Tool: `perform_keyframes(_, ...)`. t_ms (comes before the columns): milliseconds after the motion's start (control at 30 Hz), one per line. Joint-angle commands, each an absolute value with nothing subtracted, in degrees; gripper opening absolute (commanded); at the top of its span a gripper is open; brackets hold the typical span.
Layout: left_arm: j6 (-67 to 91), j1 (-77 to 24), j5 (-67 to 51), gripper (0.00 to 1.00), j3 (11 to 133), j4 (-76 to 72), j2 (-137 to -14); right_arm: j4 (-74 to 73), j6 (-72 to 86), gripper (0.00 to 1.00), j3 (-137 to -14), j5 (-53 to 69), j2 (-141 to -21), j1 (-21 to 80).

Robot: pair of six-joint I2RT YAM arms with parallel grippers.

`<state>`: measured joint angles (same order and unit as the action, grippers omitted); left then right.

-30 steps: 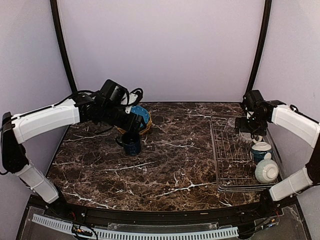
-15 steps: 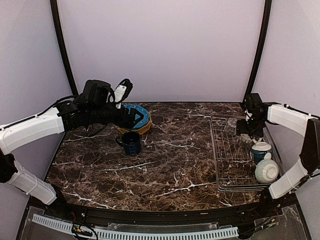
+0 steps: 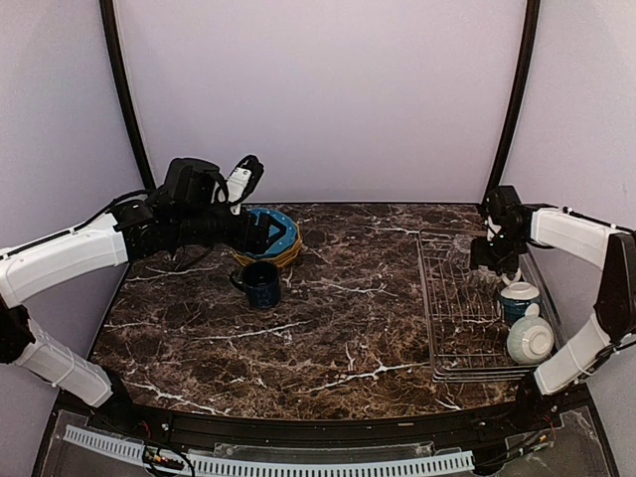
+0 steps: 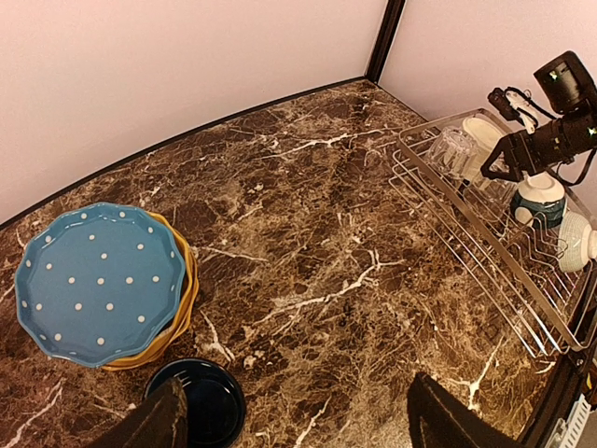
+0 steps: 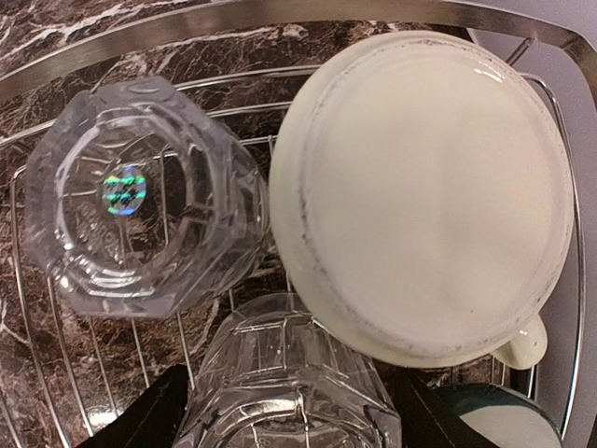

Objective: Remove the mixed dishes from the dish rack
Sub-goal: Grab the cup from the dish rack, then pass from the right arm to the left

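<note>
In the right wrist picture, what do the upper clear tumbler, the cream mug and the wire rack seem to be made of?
Upper clear faceted tumbler: probably glass, glossy; rack wires show through it and its facets glint, though clear plastic is possible. Upturned cream mug: likely glazed ceramic, smooth, with a darker ring near the base. Silver wire dish rack: polished metal, bright reflections.

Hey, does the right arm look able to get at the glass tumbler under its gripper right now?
Probably yes: the right gripper hangs right above that tumbler, a finger on each side, nothing covering it, though the cream mug crowds it.
</note>
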<state>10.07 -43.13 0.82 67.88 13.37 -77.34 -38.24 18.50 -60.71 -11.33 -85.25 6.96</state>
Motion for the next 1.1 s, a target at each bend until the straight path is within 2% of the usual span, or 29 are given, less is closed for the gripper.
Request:
perform_keyframes(0, 10.17, -43.13, 0.17, 0.80, 67.41, 12.91, -77.02, -40.68, 18.72, 0.45, -62.71, -6.88, -79.00, 6.86)
perform_keyframes(200, 10.61, -43.11, -2.76, 0.82, 67.50, 12.71, -77.61, -38.39, 19.84, 0.37, -61.26, 3.41, -69.12, 6.82)
perform_keyframes(300, 11.22, -43.15, -3.20, 0.90, 67.58, 12.57, -78.03, -36.45, 22.15, 0.28, -61.05, 9.98, -66.74, 6.78)
perform_keyframes(367, 11.29, -43.15, -4.66, 0.91, 67.59, 12.27, -78.25, -33.39, 24.30, 0.27, -60.32, 14.64, -64.94, 6.80)
perform_keyframes(533, 12.42, -43.03, -13.37, 0.92, 67.30, 9.35, -79.02, -18.61, 33.84, 0.27, -55.64, 28.23, -60.62, 6.93)
perform_keyframes(667, 16.42, -42.33, -25.69, 0.94, 64.07, 0.50, -78.93, -4.20, 41.29, 0.24, -52.00, 36.16, -60.35, 9.54)
perform_keyframes(800, 23.37, -41.81, -38.36, 0.94, 61.09, -10.25, -80.54, 6.54, 45.78, 0.20, -51.06, 37.34, -64.21, 16.77)
perform_keyframes(1067, 42.88, -39.86, -47.78, 0.88, 54.60, -34.99, -84.99, 26.78, 52.76, 0.10, -50.61, 32.47, -73.62, 30.81)
